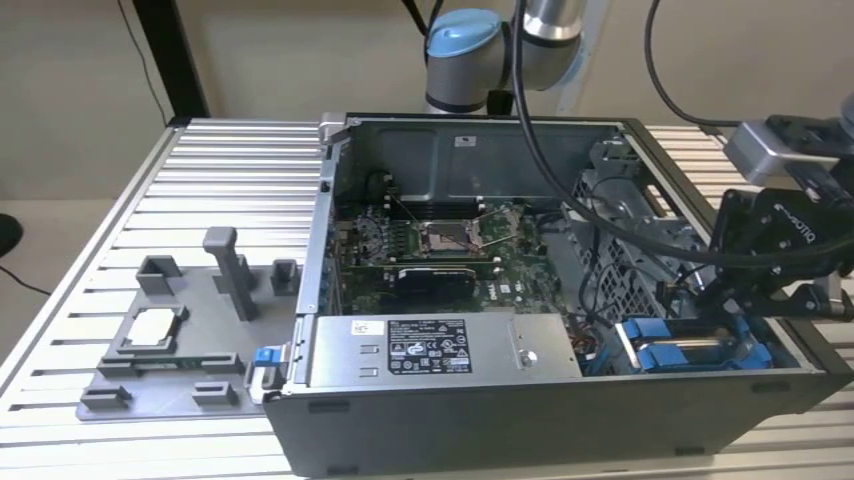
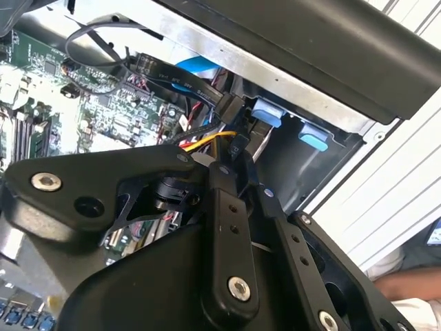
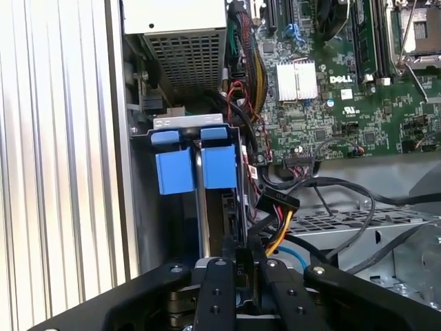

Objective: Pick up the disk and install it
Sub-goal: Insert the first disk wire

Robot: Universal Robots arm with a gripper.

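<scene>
- Fingers (image 3: 219, 283) first: are they spread or closed?
- Pressed together, as far as I can make out in both wrist views. The tips almost meet and nothing is caught between them. The gripper (image 3: 245, 254) hangs inside the open computer case (image 1: 534, 425), over the drive bay in the corner at the exterior view's right.
- And the disk?
- The disk (image 3: 219, 165) stands on edge in that bay, with its blue frame uppermost. It is in line with the fingertips and close to them. Whether the tips actually touch it, I cannot tell.
- Isn't there another blue frame in there?
- Yes, a second blue frame (image 3: 172, 171) sits just beside it, on the side nearer the case wall.
- What else is around?
- A bundle of cables (image 3: 275, 231), yellow, red and black, runs just beside the fingers. The green circuit board (image 1: 441, 250) lies flat on the bottom of the case. A grey box with a black label (image 1: 427, 345) lies along the wall nearest the exterior camera. The case rests on a ribbed metal bench (image 1: 214, 170). Off to the exterior view's left, well apart from the arm, a grey tray (image 1: 160, 400) carries a small silver chip (image 1: 150, 328).
</scene>
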